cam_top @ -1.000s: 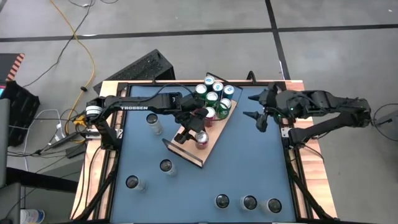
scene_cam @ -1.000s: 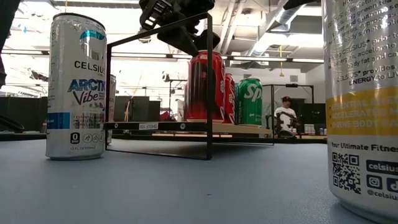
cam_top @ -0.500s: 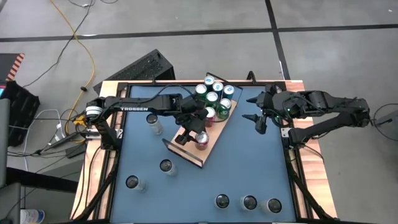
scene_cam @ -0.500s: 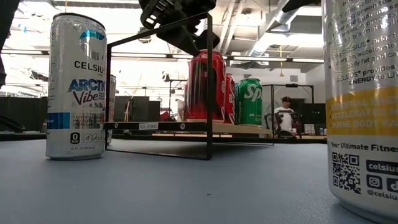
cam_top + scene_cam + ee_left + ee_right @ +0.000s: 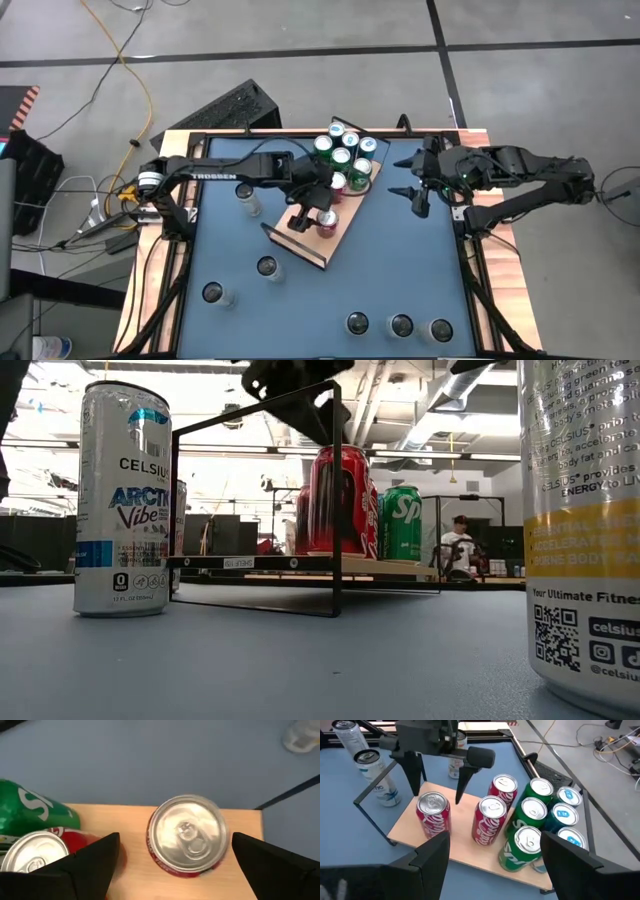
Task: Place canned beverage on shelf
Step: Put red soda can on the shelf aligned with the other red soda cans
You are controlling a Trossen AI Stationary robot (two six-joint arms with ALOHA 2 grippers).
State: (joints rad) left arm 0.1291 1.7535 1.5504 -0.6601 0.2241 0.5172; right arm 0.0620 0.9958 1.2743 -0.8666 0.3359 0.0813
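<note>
A red can (image 5: 186,836) stands upright on the near end of the light-wood shelf (image 5: 342,232), resting on its base. My left gripper (image 5: 437,797) hovers open over it, one finger on either side of the can's top with a gap on both sides. Further back on the shelf stand two more red cans (image 5: 491,820), green cans (image 5: 532,815) and blue-topped cans (image 5: 565,805). My right gripper (image 5: 410,190) hangs open above the table to the right of the shelf, with nothing between its fingers.
Loose cans stand on the blue tabletop: three left of the shelf (image 5: 247,198) (image 5: 267,267) (image 5: 213,293) and three along the near edge (image 5: 401,325). A thin black wire rail (image 5: 335,490) rises at the shelf's near end. A person (image 5: 460,545) sits far behind.
My left gripper has opened, let go of the red can and risen a little while rolling its wrist. The can stays upright on the shelf's near end.
</note>
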